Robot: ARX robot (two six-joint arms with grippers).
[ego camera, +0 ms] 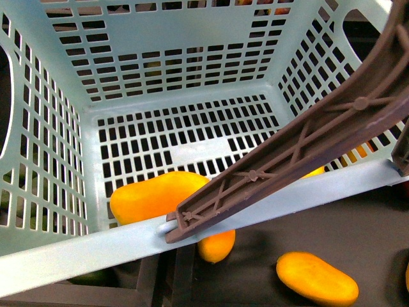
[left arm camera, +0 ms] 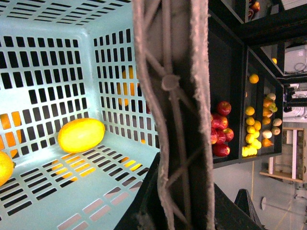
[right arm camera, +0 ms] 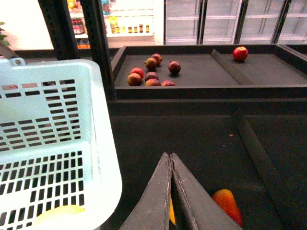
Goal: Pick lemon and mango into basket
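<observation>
right tool (right arm camera: 171, 157), dark grey tapered fingers (right arm camera: 194, 201), matte finish

Dark produce shelves (right arm camera: 201, 72), glass-door coolers (right arm camera: 220, 21) behind, bright store lighting

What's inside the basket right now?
A mango lies on the basket floor by the near wall. The left wrist view shows a second yellow fruit, cropped at the edge, maybe the lemon. The handle and near rim cover part of the floor.

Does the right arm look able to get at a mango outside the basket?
Probably yes: a mango lies on the shelf near the right gripper, nothing between, though its jaws are shut.
</observation>
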